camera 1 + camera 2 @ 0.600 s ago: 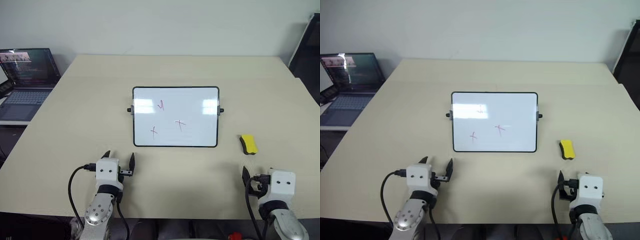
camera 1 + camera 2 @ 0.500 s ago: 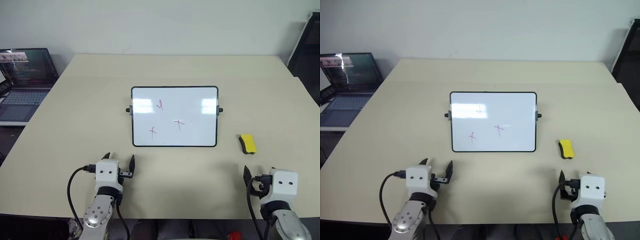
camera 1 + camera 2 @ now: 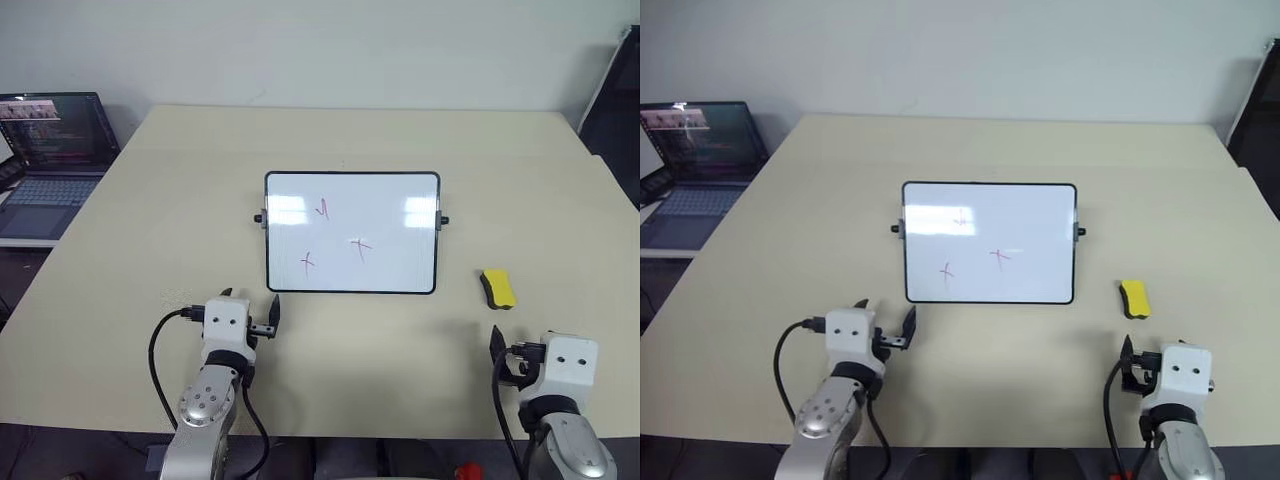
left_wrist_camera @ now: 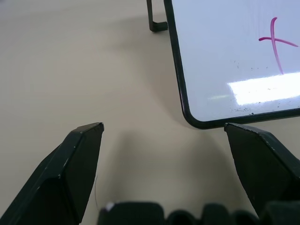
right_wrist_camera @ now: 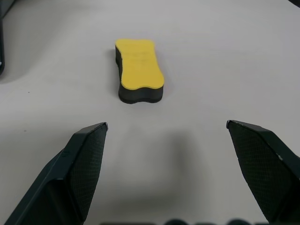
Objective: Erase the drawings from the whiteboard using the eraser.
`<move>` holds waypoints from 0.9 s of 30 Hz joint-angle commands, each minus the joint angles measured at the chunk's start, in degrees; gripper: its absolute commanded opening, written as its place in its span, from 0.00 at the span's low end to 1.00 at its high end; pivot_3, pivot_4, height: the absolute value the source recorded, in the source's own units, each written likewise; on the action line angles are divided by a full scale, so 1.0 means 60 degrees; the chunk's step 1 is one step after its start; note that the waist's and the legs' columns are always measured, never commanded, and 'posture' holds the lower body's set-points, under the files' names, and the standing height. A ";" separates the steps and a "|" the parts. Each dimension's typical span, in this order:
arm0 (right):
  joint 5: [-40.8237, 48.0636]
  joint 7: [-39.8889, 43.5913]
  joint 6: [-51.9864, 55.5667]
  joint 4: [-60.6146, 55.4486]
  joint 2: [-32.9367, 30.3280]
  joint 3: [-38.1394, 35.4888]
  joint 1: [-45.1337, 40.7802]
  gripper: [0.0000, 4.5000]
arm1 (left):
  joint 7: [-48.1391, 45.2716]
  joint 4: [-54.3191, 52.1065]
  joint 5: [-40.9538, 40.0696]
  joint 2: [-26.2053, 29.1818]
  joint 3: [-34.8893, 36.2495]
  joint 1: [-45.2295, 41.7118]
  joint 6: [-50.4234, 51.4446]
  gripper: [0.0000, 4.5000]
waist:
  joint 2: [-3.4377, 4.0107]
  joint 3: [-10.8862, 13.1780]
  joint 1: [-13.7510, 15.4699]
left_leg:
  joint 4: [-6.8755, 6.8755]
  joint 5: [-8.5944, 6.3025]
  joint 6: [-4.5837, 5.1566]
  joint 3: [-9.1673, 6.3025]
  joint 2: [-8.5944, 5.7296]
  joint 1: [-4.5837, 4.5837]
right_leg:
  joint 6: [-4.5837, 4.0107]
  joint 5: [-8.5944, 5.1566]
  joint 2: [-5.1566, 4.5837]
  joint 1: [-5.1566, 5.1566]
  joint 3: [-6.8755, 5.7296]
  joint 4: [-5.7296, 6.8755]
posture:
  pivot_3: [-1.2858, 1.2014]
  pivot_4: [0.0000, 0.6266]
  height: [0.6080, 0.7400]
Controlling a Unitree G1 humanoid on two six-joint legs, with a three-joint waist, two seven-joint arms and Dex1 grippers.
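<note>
Beige table, pale wall behind. Eraser lies right of whiteboard, ahead of my right gripper, jaws wide, empty. Left gripper open too. I'd advance straight, straddle eraser's narrow waist, then close.

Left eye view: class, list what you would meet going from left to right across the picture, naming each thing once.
laptop → left gripper → whiteboard → eraser → right gripper
</note>
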 commanded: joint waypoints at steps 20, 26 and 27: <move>0.0435 0.0618 0.1102 -0.0979 -0.0499 -0.0578 0.0140 0.99 | -0.1468 -0.1307 -0.0903 0.1312 0.0616 -0.0703 0.0402 1.00 | -0.0001 -0.0003 -0.0007 | 0.0005 0.0001 0.0001 -0.0003 0.0001 0.0002 | -0.0001 0.0001 0.0000 -0.0001 -0.0005 0.0015 | 0.52 0.24 1.00; 0.1003 0.0900 0.2583 -0.1427 -0.1178 -0.1390 -0.0932 0.99 | -0.3403 -0.1494 -0.3011 0.1900 0.0070 -0.2756 0.1776 1.00 | 0.0001 -0.0007 -0.0001 | 0.0026 0.0007 -0.0005 -0.0007 -0.0003 0.0013 | -0.0003 0.0002 0.0001 0.0024 -0.0013 0.0021 | 0.52 0.24 1.00; 0.1126 0.0928 0.2958 -0.1455 -0.1300 -0.1551 -0.1200 0.99 | -0.3743 -0.1397 -0.3488 0.1901 -0.0034 -0.3181 0.2135 1.00 | 0.0001 -0.0006 -0.0007 | 0.0027 0.0011 -0.0014 -0.0008 -0.0003 0.0016 | -0.0003 0.0002 0.0001 0.0029 -0.0014 0.0021 | 0.52 0.24 1.00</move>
